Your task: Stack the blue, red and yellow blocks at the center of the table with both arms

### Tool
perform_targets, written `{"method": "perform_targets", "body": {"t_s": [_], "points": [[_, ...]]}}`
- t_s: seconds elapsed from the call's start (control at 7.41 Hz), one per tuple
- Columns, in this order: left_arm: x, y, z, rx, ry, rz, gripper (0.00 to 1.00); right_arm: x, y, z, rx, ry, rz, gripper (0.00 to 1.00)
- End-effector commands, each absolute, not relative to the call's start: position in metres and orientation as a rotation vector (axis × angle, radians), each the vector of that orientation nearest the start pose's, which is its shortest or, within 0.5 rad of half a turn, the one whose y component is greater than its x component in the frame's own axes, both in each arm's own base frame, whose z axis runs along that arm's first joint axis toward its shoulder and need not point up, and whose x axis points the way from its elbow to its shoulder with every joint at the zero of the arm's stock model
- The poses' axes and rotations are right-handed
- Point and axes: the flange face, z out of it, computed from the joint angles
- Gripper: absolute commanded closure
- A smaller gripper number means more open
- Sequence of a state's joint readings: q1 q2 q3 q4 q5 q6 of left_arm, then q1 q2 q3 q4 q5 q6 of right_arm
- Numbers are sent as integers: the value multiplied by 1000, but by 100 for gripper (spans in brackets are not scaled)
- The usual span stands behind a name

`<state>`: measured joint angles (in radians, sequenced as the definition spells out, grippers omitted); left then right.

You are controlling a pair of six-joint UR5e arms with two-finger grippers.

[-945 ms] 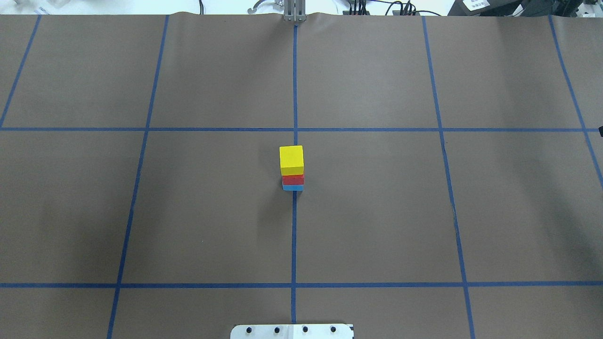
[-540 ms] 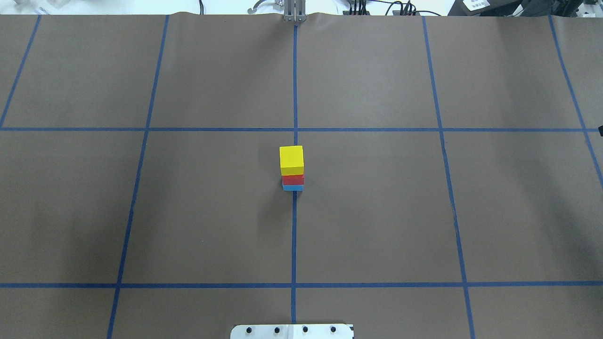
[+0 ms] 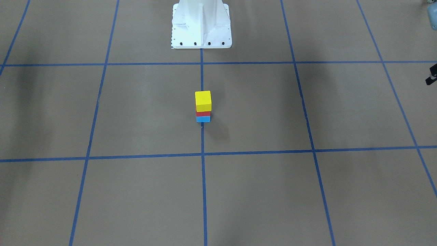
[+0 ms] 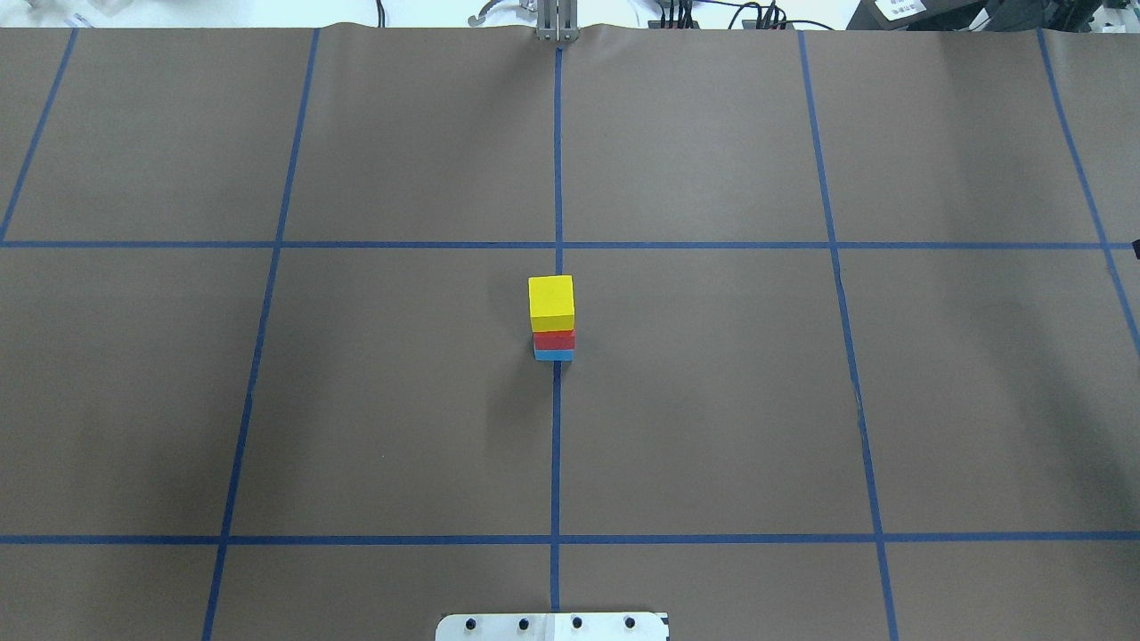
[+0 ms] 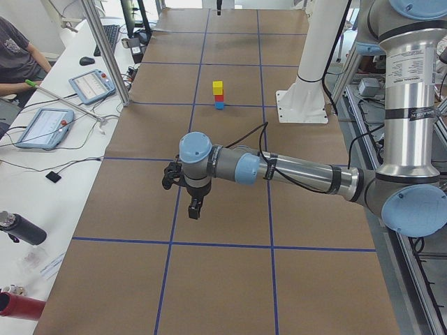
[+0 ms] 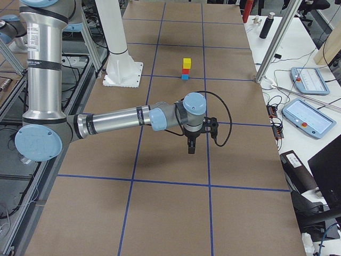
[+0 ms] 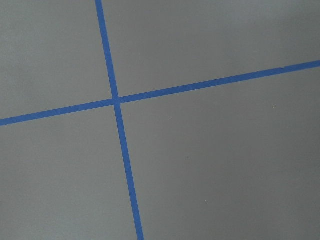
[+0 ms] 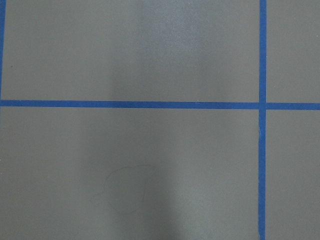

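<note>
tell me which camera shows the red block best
Exterior right: the red block shows a full side face, though small; exterior left is similar. Overhead and front-facing views catch only a thin strip under the yellow block. Both wrist views miss it.

surface: flat grey-brown matte table top (image 7: 225, 165) fills the view | markings: two thin blue tape lines (image 7: 215, 83) cross left of centre, both tilted | detail: few pale specks, perhaps dust
</note>
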<state>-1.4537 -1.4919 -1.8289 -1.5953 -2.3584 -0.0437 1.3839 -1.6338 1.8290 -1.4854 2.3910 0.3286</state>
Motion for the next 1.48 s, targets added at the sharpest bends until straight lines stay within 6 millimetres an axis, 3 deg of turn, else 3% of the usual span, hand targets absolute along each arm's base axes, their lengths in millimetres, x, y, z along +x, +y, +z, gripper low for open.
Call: {"method": "perform_targets", "body": {"t_s": [0.0, 0.54, 0.81, 1.35], "points": [[-7, -469, 564, 128, 801, 147, 0, -28, -476, 547, 50, -860, 17, 0], [-8, -468, 558, 143, 799, 151, 0, -26, -469, 559, 31, -852, 24, 0], [-8, -467, 569, 116, 799, 133, 0, -16, -464, 566, 27, -846, 48, 0], [-9, -459, 586, 80, 800, 116, 0, -14, -461, 565, 28, -845, 55, 0]]}}
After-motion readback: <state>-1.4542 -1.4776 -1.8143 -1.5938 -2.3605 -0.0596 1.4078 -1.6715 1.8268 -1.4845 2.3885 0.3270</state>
